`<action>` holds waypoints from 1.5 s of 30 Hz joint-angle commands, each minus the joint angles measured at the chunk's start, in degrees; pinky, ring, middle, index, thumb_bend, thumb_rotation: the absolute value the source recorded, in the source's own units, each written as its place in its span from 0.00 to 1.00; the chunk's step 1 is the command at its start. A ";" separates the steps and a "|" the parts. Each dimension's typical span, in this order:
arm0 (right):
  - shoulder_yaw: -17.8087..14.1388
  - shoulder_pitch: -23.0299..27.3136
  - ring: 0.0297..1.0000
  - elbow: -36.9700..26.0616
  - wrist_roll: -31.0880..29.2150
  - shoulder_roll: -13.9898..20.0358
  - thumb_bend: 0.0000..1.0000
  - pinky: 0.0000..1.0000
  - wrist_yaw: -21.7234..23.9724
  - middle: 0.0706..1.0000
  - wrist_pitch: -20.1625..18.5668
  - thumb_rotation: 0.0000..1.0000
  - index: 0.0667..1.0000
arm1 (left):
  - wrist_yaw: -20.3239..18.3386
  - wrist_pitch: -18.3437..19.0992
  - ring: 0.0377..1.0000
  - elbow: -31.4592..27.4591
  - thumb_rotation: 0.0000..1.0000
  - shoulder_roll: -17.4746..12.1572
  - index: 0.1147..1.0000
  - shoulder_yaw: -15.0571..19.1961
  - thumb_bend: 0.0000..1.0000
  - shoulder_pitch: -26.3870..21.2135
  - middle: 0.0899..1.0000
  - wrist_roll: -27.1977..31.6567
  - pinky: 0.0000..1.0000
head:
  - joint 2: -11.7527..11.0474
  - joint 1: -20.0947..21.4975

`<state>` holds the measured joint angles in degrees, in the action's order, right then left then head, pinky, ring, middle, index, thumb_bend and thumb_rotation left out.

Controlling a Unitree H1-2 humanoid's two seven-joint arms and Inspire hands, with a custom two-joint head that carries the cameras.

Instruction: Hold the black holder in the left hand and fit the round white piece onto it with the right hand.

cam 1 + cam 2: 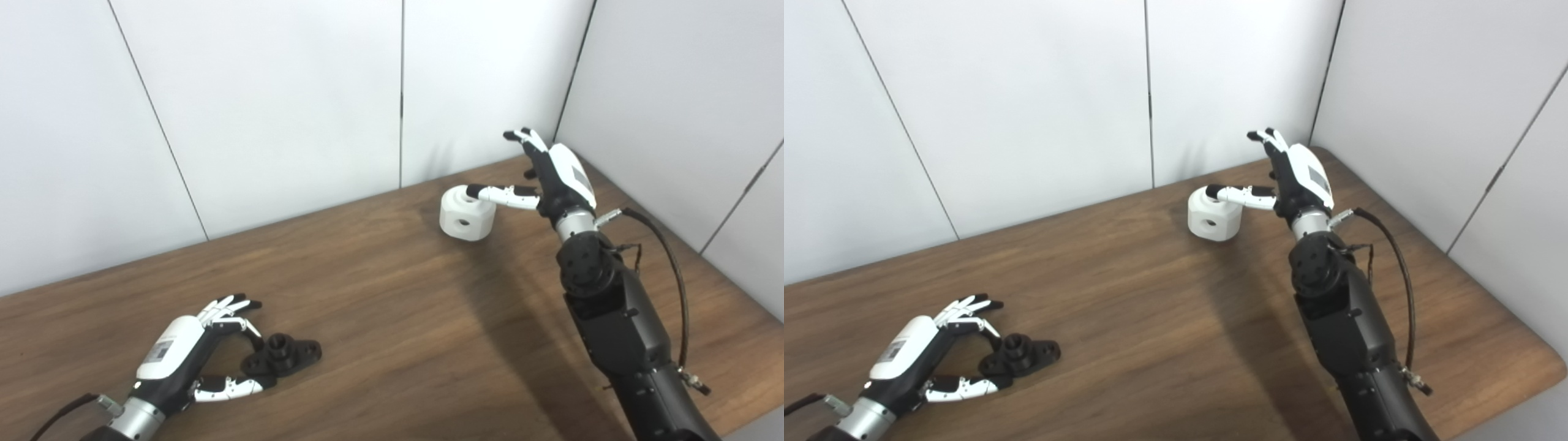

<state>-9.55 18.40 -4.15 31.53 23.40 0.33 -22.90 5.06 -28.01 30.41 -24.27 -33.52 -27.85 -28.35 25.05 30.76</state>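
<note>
The black holder [283, 356] lies flat on the wooden table [380, 318] at the front left, a short post standing up from its plate. My left hand [196, 352] is open around its left end, thumb tip touching the near edge, fingers arched above. The round white piece [467, 214], a short cylinder with a side hole, stands at the back right. My right hand [548, 174] is open just right of it, thumb stretched across its top, fingers pointing up and away. Both also show in the right eye view: holder [1020, 355], white piece [1214, 217].
White wall panels [275, 110] stand close behind the table and along its right side. The table's right edge and rounded front corner [1543, 361] lie near my right arm.
</note>
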 commanded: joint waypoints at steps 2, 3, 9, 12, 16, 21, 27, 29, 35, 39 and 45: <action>0.29 1.55 0.92 0.75 -0.96 2.52 0.94 0.70 0.14 0.99 0.72 0.59 0.88 | -6.14 1.62 0.95 3.69 0.05 -2.76 0.42 -2.93 0.52 4.97 0.86 -5.33 0.98 | 0.08 -0.07; 0.49 1.60 0.92 1.20 -1.18 2.64 0.94 0.70 0.18 0.99 0.80 0.59 0.88 | -6.19 1.67 0.95 3.62 0.05 -2.77 0.42 -2.91 0.52 5.01 0.86 -5.32 0.97 | 0.08 -0.07; 1.32 1.64 0.93 3.92 -3.05 3.39 0.93 0.72 0.12 0.98 1.57 0.58 0.89 | -5.58 1.52 0.95 3.18 0.05 -2.77 0.42 -3.01 0.52 5.32 0.86 -5.72 0.97 | 0.13 -0.40; 1.89 1.60 0.93 5.15 -3.73 3.87 0.92 0.74 0.12 0.98 2.23 0.58 0.89 | -6.25 2.19 0.94 2.27 0.05 -2.81 0.42 -2.95 0.52 5.46 0.85 -5.85 0.96 | 0.15 -0.50; 2.92 1.59 0.93 5.95 -4.08 4.64 0.92 0.74 0.39 0.98 2.10 0.60 0.90 | -6.73 2.34 0.94 1.51 0.05 -2.92 0.42 -2.94 0.52 5.51 0.85 -5.76 0.95 | 0.19 -0.59; 4.12 1.93 0.92 6.86 -4.20 5.25 0.94 0.73 0.36 0.98 1.76 0.61 0.90 | -6.85 2.68 0.94 1.21 0.05 -2.91 0.42 -2.88 0.52 5.42 0.85 -5.81 0.94 | 0.04 -0.96; 5.37 3.18 0.93 8.86 -4.71 5.76 0.96 0.72 0.85 0.99 1.73 0.59 0.90 | -7.17 3.25 0.93 0.60 0.05 -2.84 0.42 -2.84 0.52 5.46 0.85 -5.76 0.93 | -0.08 -1.36; 5.84 3.54 0.93 9.58 -4.61 5.85 0.97 0.71 0.73 0.99 1.91 0.58 0.90 | -7.22 3.35 0.93 0.54 0.05 -2.84 0.42 -2.84 0.52 5.48 0.85 -5.79 0.93 | -0.22 -1.49; 7.34 4.62 0.93 11.70 -4.24 5.80 0.97 0.70 0.53 0.99 2.43 0.53 0.89 | -6.71 3.47 0.92 0.80 0.05 -2.92 0.42 -2.81 0.52 5.52 0.85 -6.26 0.92 | -0.45 -1.95; 8.10 4.93 0.92 12.40 -4.50 5.65 0.95 0.71 0.30 0.98 3.77 0.48 0.89 | -7.01 3.81 0.94 0.52 0.05 -3.19 0.42 -2.99 0.52 5.58 0.85 -6.70 0.94 | -0.50 -2.50; 8.72 5.59 0.94 13.67 -4.51 4.75 0.93 0.73 -0.47 0.98 4.52 0.44 0.88 | -6.32 3.28 0.93 0.51 0.05 -3.41 0.42 -3.03 0.52 5.98 0.85 -7.57 0.93 | -0.41 -2.74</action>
<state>-0.77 21.11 10.32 26.96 27.26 1.05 -20.43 4.84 -27.66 28.00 -25.23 -33.38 -26.90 -29.32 24.61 28.21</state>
